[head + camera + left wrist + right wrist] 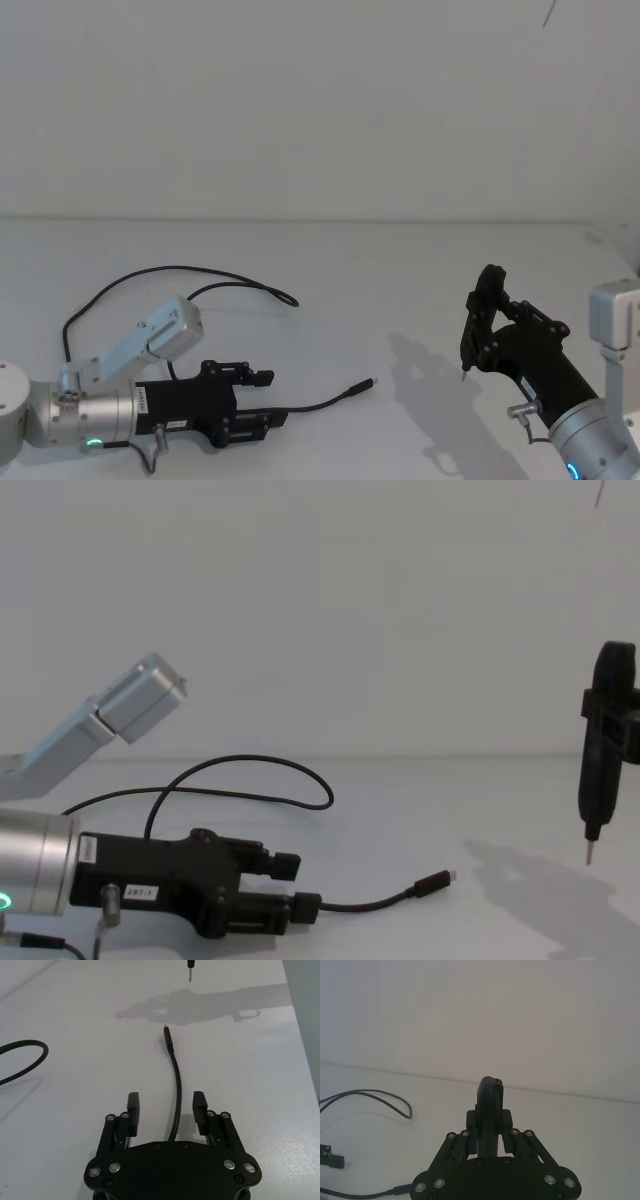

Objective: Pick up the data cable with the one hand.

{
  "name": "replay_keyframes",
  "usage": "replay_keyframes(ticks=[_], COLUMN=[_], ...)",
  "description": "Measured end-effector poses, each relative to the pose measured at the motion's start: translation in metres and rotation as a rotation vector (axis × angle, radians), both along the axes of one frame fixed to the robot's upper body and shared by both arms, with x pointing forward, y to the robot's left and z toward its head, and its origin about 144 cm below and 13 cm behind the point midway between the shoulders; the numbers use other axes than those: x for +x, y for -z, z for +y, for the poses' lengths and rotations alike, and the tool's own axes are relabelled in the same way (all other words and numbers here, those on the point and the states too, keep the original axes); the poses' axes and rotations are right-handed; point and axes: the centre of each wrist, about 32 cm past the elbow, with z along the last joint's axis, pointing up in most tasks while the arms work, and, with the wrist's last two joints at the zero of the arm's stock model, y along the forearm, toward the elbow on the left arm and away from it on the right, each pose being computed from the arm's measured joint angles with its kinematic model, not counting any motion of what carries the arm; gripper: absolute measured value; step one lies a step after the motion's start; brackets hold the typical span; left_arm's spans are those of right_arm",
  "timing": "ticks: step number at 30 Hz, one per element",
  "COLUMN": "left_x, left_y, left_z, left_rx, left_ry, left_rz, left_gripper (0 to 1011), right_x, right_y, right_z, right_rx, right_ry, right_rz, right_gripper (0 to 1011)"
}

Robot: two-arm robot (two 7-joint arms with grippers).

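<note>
Left black blocky gripper (166, 1102) low, jaws open astride thin black data cable (174, 1067); right gripper (490, 1121) clamps slim black pen tool (597, 770).

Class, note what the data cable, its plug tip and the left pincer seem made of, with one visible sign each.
Data cable: probably rubbery plastic, matte black; it lies in soft curves. Plug tip: likely metal; silvery. Left pincer: seemingly hard matte black plastic or coated metal, with shiny screws.
</note>
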Motion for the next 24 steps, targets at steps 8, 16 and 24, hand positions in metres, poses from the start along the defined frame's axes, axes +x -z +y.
replay_keyframes(ticks=[8,16,24], left_x=[0.001,0.0015,0.0017], left_y=[0.0013,0.0019,0.0023], left_z=[-0.0016,-0.0022,-0.0027], left_rx=[-0.002,-0.002,-0.003], left_ry=[0.004,0.006,0.007], left_rz=[0.004,0.006,0.007], left_gripper=[383,152,30], right_x=[0.0,0.0,0.0], right_y=[0.0,0.0,0.0], right_z=[0.0,0.0,0.0], right_rx=[0.0,0.0,0.0], right_ry=[0.0,0.0,0.0], right_rz=[0.0,0.0,0.0], right_gripper=[279,279,279])
